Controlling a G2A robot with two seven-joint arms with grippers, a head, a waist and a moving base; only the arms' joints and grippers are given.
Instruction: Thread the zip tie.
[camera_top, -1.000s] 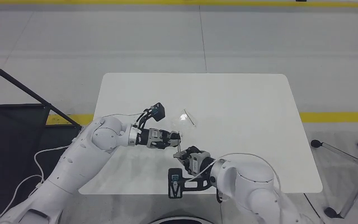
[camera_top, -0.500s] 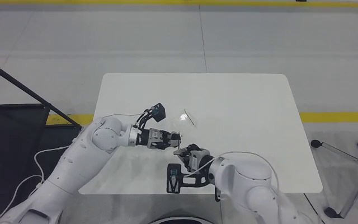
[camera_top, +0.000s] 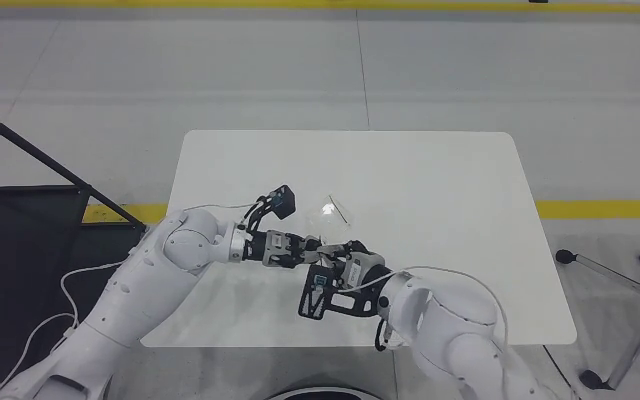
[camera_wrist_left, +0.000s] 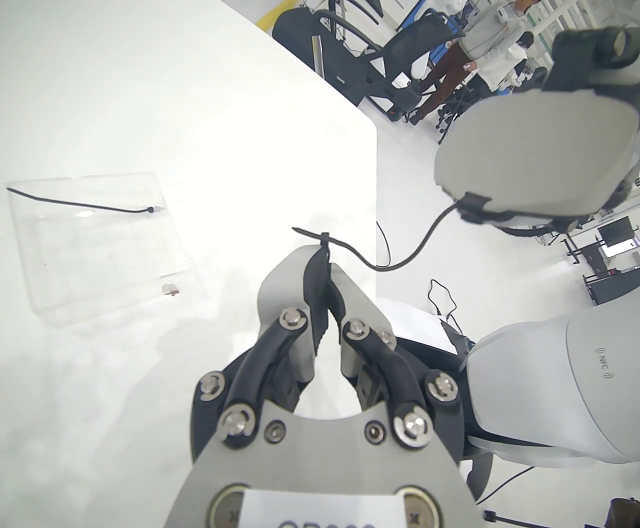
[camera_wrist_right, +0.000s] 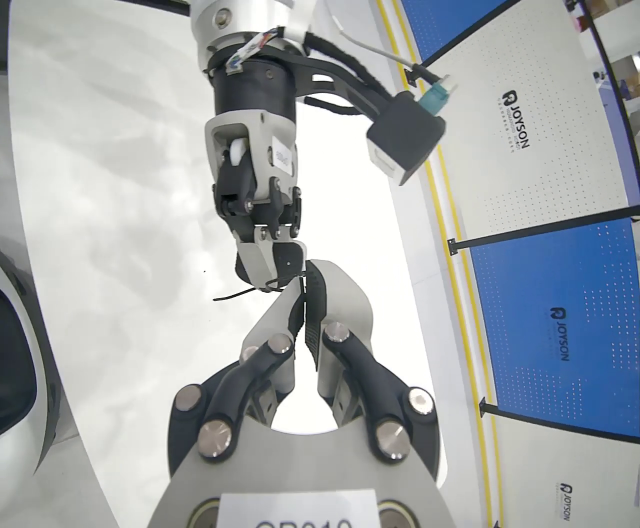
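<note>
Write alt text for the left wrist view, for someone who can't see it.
The left tool is shut on a thin black zip tie over the white table. Farther off, a second black tie lies on a clear plastic tray.

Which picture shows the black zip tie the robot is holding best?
The left wrist view: the zip tie curves clear beyond the left fingers, head and tail showing. The right wrist view shows just a thin bit beside the right fingers. From the top it is too small to make out.
</note>
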